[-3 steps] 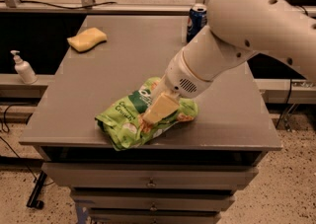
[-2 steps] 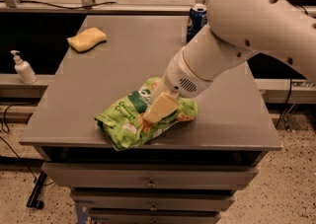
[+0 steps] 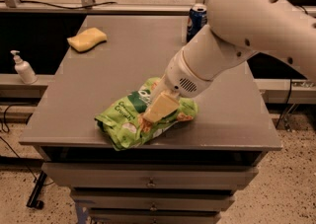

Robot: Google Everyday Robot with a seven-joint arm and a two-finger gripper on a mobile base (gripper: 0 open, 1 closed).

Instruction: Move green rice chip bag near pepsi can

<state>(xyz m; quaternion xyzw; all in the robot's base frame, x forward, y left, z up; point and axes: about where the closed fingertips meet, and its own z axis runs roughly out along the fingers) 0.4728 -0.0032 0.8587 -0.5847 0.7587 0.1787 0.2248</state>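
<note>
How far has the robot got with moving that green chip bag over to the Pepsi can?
Early on. Done: the gripper sits on the middle of the green rice chip bag, near the front edge of the table. In hand: securing a grip, it seems. Left: the whole carry to the pepsi can, which stands at the far edge, well apart from the bag.

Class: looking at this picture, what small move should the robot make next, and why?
Probably lift the green rice chip bag slightly off the table. The gripper sits on the bag near the front edge, while the pepsi can stands at the far edge, so the bag must travel back.
</note>
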